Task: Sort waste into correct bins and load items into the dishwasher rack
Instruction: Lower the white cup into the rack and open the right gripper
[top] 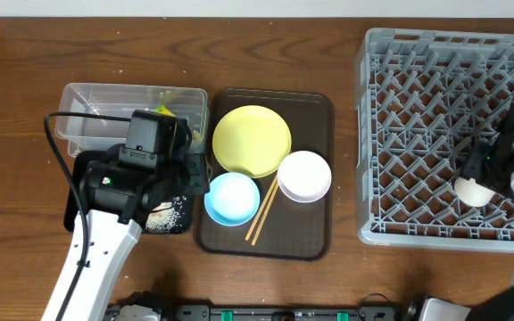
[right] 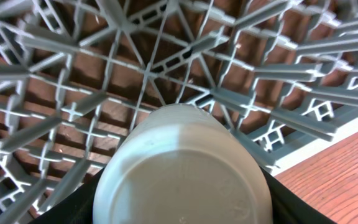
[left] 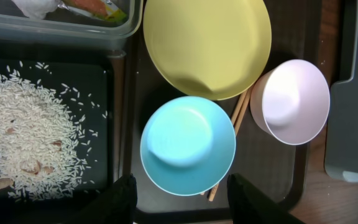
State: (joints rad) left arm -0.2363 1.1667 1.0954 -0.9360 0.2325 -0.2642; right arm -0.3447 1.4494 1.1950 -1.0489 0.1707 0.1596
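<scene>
My left gripper (left: 182, 205) is open just short of the light blue bowl (left: 188, 144), above the left edge of the brown tray. Nothing sits between its fingers. The yellow plate (left: 207, 43), the white bowl (left: 294, 99) and the chopsticks (left: 240, 111) lie on that tray. White rice crumbs (left: 30, 143) cover the black tray (top: 169, 217). The wrapper (left: 98, 7) lies in the clear tub (top: 105, 98). Over the near right part of the dishwasher rack (top: 418, 125), my right gripper (right: 182, 202) is shut on the pale cup (right: 182, 165), whose base faces the camera.
The brown serving tray (top: 315, 241) lies between the bins and the rack. The left arm (top: 114, 192) covers much of the black tray. Bare wooden table (top: 266, 45) runs along the far side and the near edge.
</scene>
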